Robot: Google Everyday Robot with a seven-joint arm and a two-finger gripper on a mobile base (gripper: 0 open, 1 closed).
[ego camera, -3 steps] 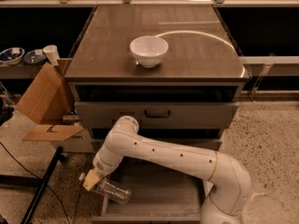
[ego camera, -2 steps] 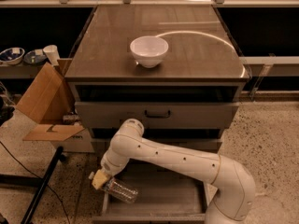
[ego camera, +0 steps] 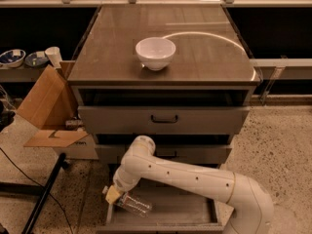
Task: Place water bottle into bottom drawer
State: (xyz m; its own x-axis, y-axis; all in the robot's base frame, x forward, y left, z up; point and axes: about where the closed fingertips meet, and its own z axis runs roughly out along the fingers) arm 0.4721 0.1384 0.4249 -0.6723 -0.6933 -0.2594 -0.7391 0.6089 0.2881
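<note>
The water bottle (ego camera: 133, 206), clear and ribbed, lies tilted over the left part of the open bottom drawer (ego camera: 187, 209), whose grey interior shows at the bottom of the view. My gripper (ego camera: 113, 195), with yellowish fingertips, is at the drawer's left edge and is shut on the bottle's end. The white arm (ego camera: 195, 178) reaches in from the lower right, across the drawer front. Whether the bottle touches the drawer floor cannot be told.
A white bowl (ego camera: 155, 52) stands on the cabinet top (ego camera: 204, 57). The two upper drawers (ego camera: 164, 119) with black handles are slightly pulled out. A cardboard box (ego camera: 48, 106) and a black stand leg (ego camera: 44, 199) are on the floor at left. Small bowls (ego camera: 12, 57) sit on a shelf at far left.
The gripper has moved right and slightly down with the bottle, from beyond the drawer's left side to over its left part. The arm's elbow has shifted right too.
</note>
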